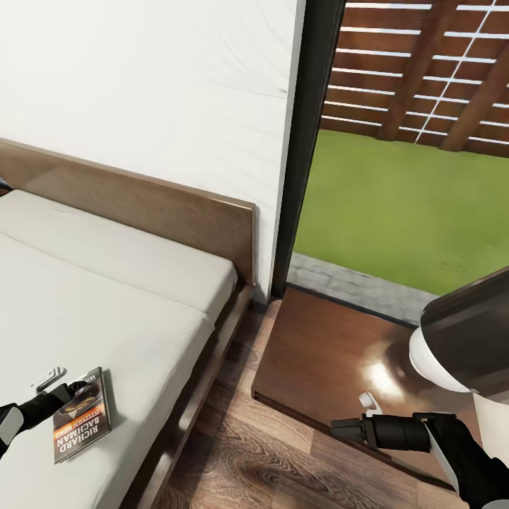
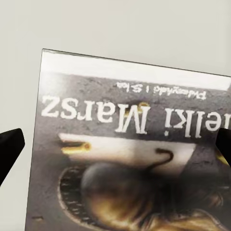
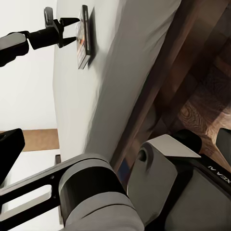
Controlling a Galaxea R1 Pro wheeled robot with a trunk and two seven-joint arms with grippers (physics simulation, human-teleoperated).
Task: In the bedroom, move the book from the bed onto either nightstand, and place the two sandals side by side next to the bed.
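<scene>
The book [image 1: 82,414] lies flat near the front corner of the bed's off-white mattress [image 1: 106,304], with its "RICHARD BACHMAN" cover facing up. My left gripper [image 1: 76,389] is open at the book's far edge. In the left wrist view the cover [image 2: 130,159] lies between the spread fingertips [image 2: 10,144]. The right wrist view shows that gripper [image 3: 73,30] beside the book [image 3: 83,37]. The nightstand [image 1: 318,346] stands right of the bed. My right gripper [image 1: 338,429] hovers open over its front edge, fingertips [image 3: 9,151] wide apart. The sandals are out of view.
The dark headboard [image 1: 141,205] runs along the white wall. A tall dark-framed window [image 1: 311,141] behind the nightstand looks onto a green lawn. Wood-plank floor [image 1: 240,452] forms a narrow gap between bed frame and nightstand. My own trunk [image 3: 144,192] blocks much of the right wrist view.
</scene>
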